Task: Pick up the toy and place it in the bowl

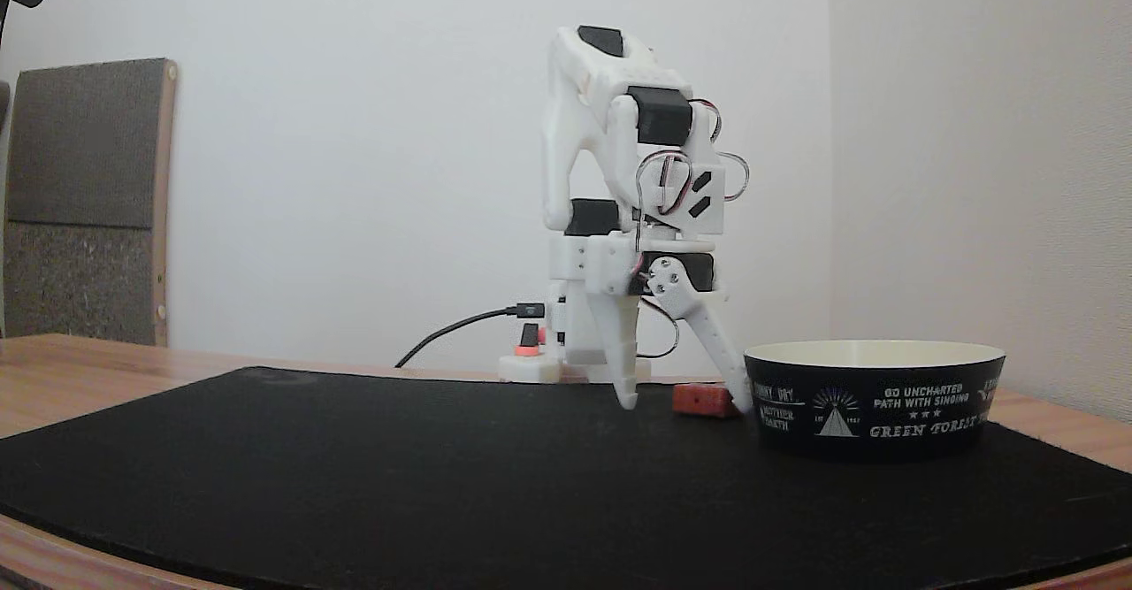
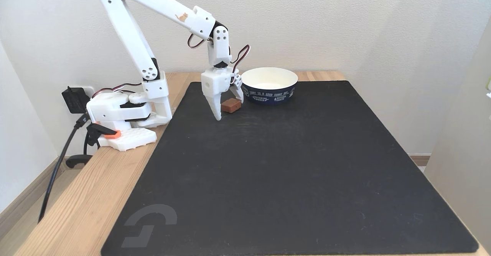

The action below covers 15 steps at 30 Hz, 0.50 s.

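The gripper (image 1: pixel 685 400) points straight down at the black mat (image 2: pixel 291 179), fingers spread wide. The toy (image 1: pixel 703 399) lies on the mat between the two fingertips — closer to the moving finger, which in both fixed views stands on the bowl's side. The bowl (image 2: pixel 269 93) sits just beyond that finger, upright, with nothing in the part of its interior that shows.

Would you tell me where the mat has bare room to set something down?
The black mat is bare across its near and right stretches, from the bowl to the front edge. It is crowded at the far left, where the open gripper straddles the toy beside the bowl.
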Each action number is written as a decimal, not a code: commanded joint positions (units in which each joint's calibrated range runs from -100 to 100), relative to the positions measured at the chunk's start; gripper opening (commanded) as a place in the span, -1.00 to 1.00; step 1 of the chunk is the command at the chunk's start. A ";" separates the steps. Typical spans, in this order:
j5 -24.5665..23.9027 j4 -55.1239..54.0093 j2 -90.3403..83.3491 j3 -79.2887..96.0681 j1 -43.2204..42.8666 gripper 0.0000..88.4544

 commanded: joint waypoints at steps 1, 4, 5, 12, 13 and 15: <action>-0.25 -4.35 0.44 -0.36 -0.25 -0.10; -0.31 -5.03 0.19 0.18 -0.17 -0.25; -0.31 -5.03 0.28 0.18 -0.25 -0.35; -0.25 -8.08 0.36 0.27 -0.25 -0.91; -0.25 -8.08 0.36 0.27 -0.25 -0.91; -0.25 -8.08 0.36 0.27 -0.25 -0.91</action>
